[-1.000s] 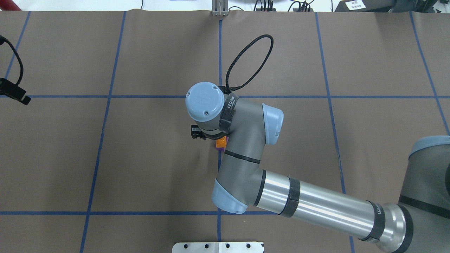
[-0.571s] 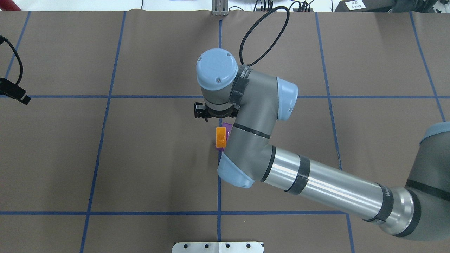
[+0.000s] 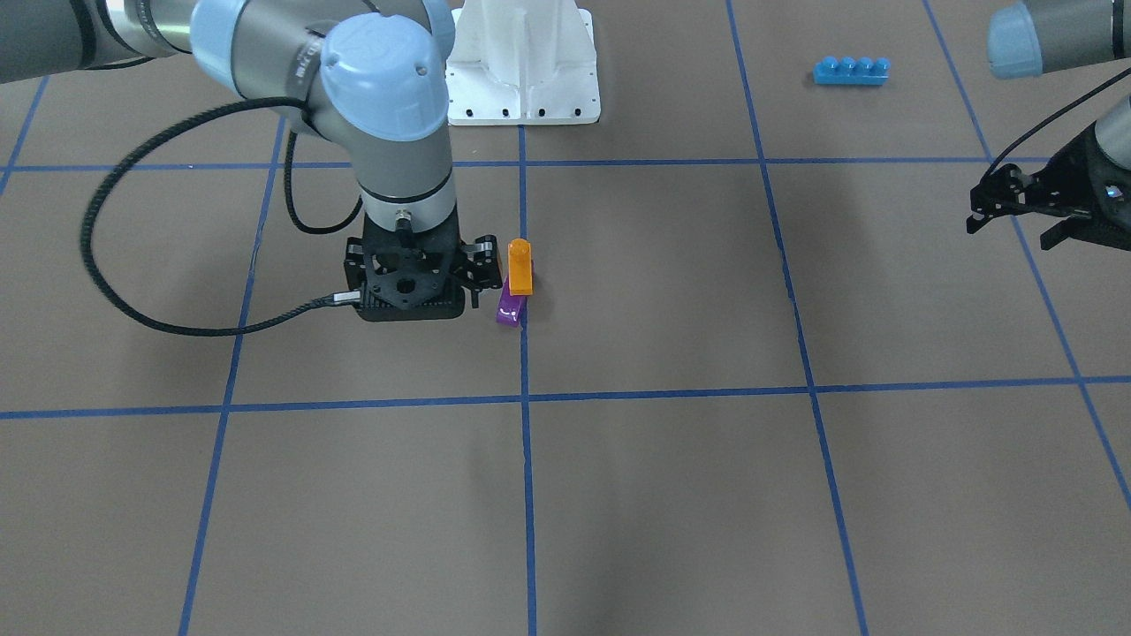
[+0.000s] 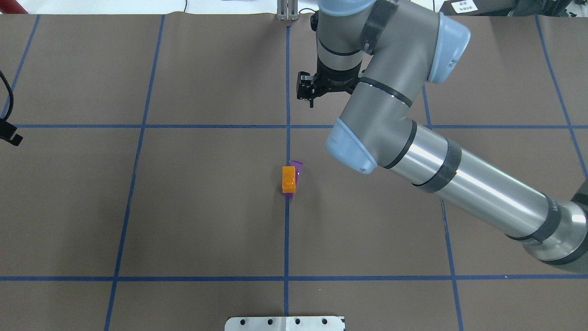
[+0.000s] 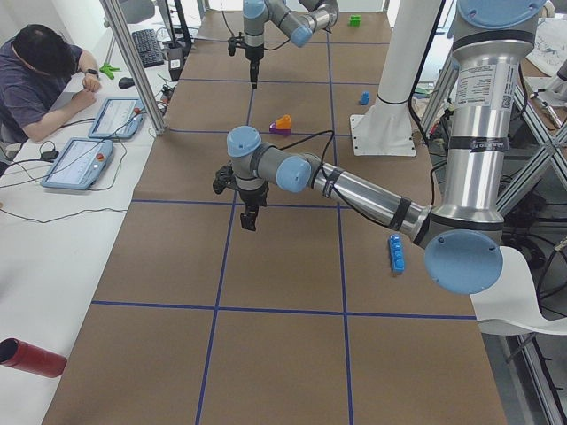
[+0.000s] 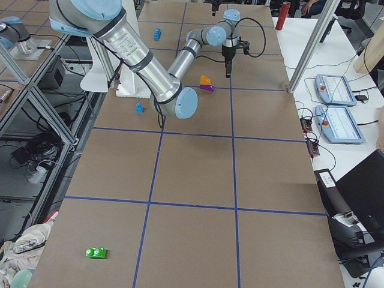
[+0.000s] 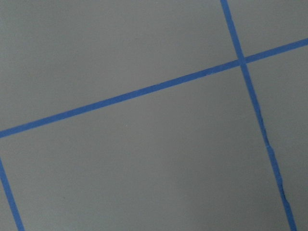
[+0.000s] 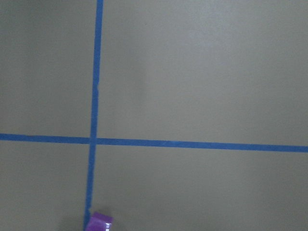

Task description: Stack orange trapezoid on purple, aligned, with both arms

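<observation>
The orange trapezoid (image 4: 288,179) sits on the purple brick (image 4: 297,166) at the table's middle, on a blue tape line. It is skewed: purple shows past its far right and near ends. The stack also shows in the front view, orange (image 3: 520,265) over purple (image 3: 510,311). My right gripper (image 3: 411,300) is open and empty, raised beside and beyond the stack (image 4: 307,94). Its wrist view shows only a purple corner (image 8: 99,222). My left gripper (image 3: 1016,230) looks open and empty, far off at the table's left side (image 5: 249,221).
A long blue four-stud brick (image 3: 851,70) lies near the robot's left side. A small blue brick (image 6: 139,108) and the white mount base (image 3: 523,66) are near the robot. A green brick (image 6: 96,252) lies far right. An operator (image 5: 40,80) sits at the far side.
My right arm has lifted off the stack and moved toward the table's far side, uncovering it. The orange trapezoid stays on the purple brick. The left gripper has shifted slightly.
</observation>
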